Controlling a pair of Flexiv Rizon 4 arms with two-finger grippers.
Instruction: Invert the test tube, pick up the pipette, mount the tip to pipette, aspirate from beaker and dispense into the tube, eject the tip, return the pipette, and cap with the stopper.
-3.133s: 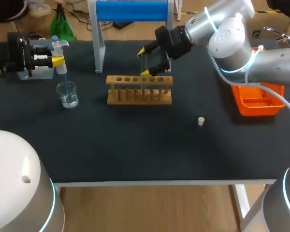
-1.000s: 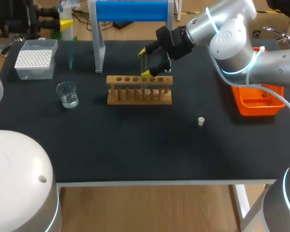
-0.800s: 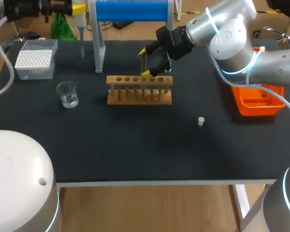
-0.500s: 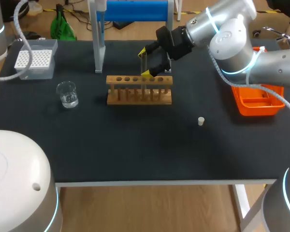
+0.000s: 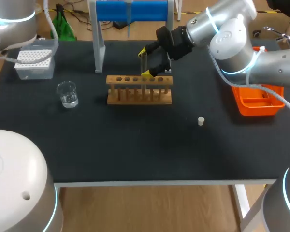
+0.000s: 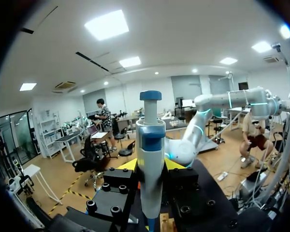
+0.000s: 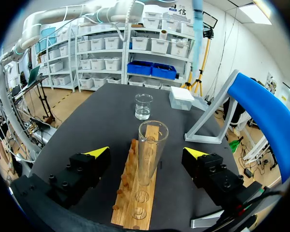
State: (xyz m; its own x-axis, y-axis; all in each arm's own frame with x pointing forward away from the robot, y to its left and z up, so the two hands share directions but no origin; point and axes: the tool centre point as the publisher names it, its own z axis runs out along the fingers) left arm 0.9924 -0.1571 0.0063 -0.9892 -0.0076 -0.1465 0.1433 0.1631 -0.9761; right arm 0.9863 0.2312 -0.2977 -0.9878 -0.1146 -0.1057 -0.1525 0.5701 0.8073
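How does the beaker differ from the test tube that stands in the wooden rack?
The beaker is short and wide; the test tube is tall and narrow. The beaker stands free on the table; the test tube stands in the wooden rack, inside the open right claw, untouched. The beaker holds a little clear liquid; the test tube looks empty. Both are clear, upright, mouth up.
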